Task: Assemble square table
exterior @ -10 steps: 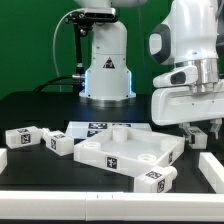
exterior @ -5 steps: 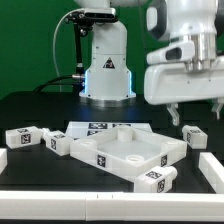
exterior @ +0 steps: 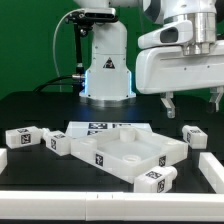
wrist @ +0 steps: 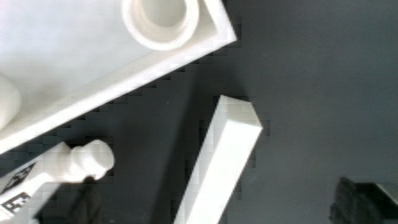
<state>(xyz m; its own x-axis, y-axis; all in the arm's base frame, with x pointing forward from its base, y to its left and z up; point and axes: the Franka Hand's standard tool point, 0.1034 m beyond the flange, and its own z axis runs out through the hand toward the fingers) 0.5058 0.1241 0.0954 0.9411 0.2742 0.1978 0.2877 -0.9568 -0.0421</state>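
The white square table top (exterior: 125, 150) lies on the black table in the middle of the exterior view, rim up, with round corner holes. Two tagged white legs (exterior: 22, 136) (exterior: 58, 142) lie to its left, one leg (exterior: 193, 135) to its right and one (exterior: 155, 178) at its front corner. My gripper (exterior: 190, 102) hangs open and empty, high above the table. In the wrist view I see a corner of the top (wrist: 107, 70) with a round hole, a leg (wrist: 71, 165) beside it and two dark fingertips (wrist: 370, 200).
The marker board (exterior: 95, 128) lies flat behind the table top. A white rail (exterior: 100, 200) runs along the front edge and another (exterior: 212, 165) stands at the right, also shown in the wrist view (wrist: 222, 160). The robot base (exterior: 107, 70) stands at the back.
My gripper has risen up and away from the leg at the right. The leg stays on the table. The table top has turned and shifted slightly; the other parts have not moved.
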